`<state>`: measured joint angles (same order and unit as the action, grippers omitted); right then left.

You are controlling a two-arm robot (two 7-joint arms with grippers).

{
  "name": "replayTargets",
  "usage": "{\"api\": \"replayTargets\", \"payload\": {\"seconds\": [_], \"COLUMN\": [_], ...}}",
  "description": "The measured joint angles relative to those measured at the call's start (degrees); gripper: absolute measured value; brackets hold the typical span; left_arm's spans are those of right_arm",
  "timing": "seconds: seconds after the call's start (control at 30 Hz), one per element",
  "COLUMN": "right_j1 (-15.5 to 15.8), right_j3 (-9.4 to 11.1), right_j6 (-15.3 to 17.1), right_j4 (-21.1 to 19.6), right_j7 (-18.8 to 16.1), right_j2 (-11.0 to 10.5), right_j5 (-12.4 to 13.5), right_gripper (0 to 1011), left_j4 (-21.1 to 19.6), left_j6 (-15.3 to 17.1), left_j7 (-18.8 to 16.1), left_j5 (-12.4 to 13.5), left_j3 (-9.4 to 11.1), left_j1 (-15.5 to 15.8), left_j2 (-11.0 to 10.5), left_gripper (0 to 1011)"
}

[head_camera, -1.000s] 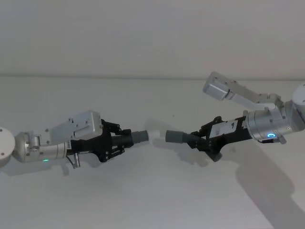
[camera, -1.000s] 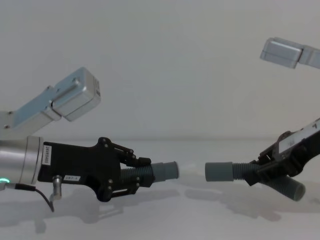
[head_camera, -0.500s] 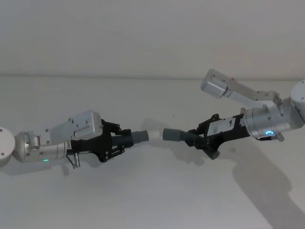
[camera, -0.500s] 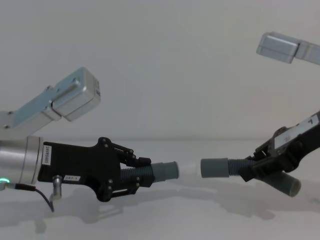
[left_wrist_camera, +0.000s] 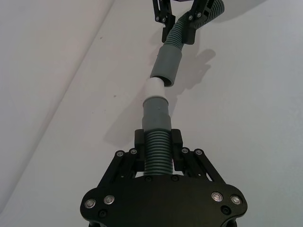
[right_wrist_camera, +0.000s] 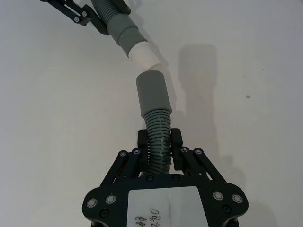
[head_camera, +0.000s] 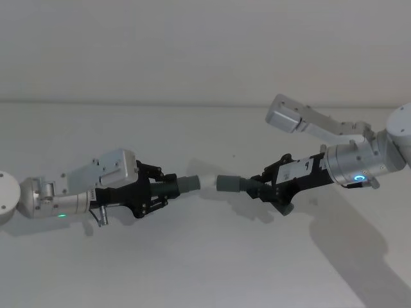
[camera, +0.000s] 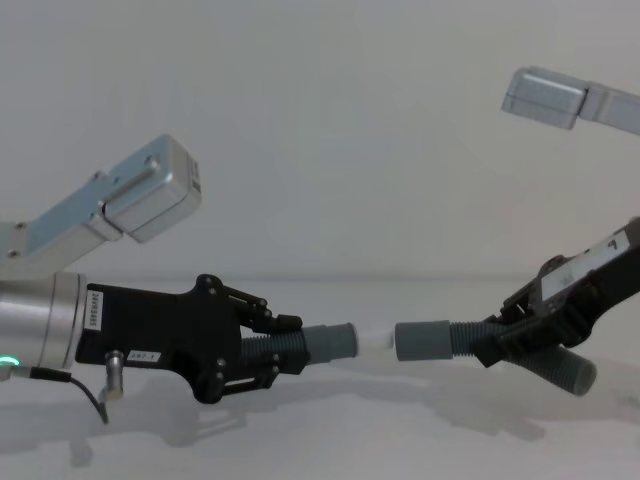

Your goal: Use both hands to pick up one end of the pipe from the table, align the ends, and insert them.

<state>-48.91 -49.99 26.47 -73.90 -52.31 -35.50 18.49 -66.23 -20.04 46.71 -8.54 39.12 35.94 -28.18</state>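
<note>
Dark-grey ribbed hose is pinched in both claws, above the white tabletop. In the head view the left claw at nine o'clock clamps the left pipe piece, whose white stub points toward three o'clock. The right claw at three o'clock grips the right pipe piece, its open cuff facing the stub, nearly touching. The right wrist view shows the two axes meeting at an angle. Judged from that, pushing now could jam the stub on the cuff rim, bend the soft hose, or slide a piece through its claw.
</note>
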Motion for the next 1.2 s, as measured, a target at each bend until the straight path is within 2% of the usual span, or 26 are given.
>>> {"api": "replayTargets", "payload": {"seconds": [0.5, 1.2], "right_j1": [-0.55, -0.46], "right_j3": [-0.69, -0.56], "right_j6": [-0.51, -1.07], "right_j4": [0.96, 1.36], "right_j7": [-0.6, -0.65], "right_j2": [0.63, 0.82], "right_j5": [-0.33, -0.4], "right_gripper": [274, 274], "left_j4": [0.0, 0.0], "left_j6": [0.0, 0.0], "left_j7": [0.0, 0.0], "left_j5": [0.0, 0.0], "left_j3": [0.0, 0.0], "left_j1": [0.0, 0.0], "left_j2": [0.0, 0.0], "left_gripper": [314, 314]}}
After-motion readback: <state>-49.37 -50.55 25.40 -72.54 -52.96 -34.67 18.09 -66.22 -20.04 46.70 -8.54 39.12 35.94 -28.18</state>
